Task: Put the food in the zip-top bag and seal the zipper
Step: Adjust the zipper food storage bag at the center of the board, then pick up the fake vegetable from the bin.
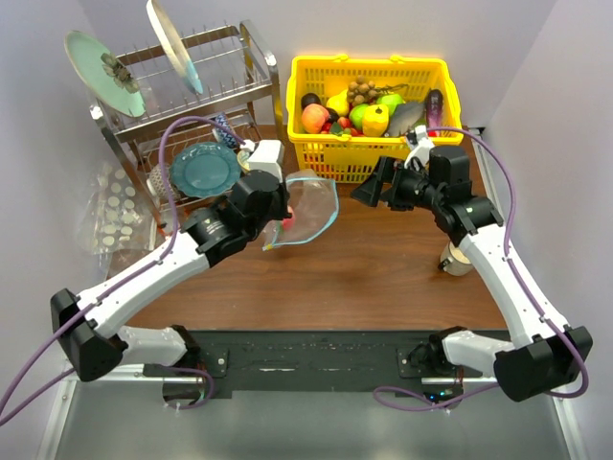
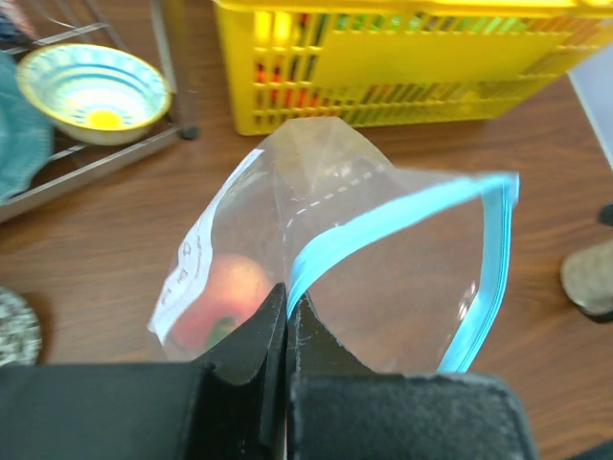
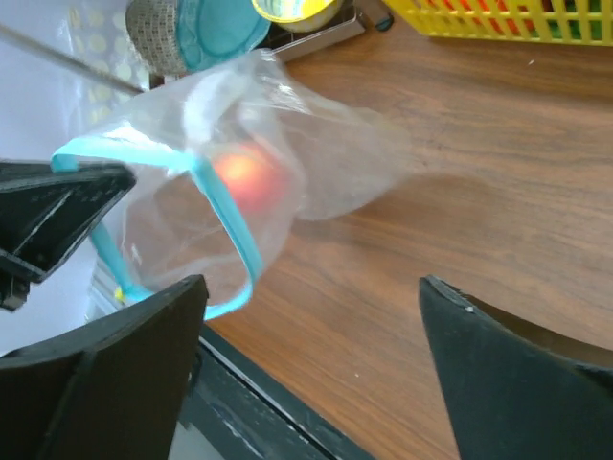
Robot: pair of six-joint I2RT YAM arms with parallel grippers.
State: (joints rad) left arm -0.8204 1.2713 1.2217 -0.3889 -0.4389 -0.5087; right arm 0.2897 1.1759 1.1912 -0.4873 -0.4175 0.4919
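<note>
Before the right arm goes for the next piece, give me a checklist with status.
1. Grip: left pincer shut on the zip-top bag at its rim: ok.
2. Mouth: zipper halves apart, bag gaping: ok.
3. Free arm: right pincer open and empty: ok.
4. Contents: one red-orange toy fruit inside the bag: ok.
5. All food bagged: not ok, other toy food lies in the yellow basket.
6. Zipper sealed: not ok.
</note>
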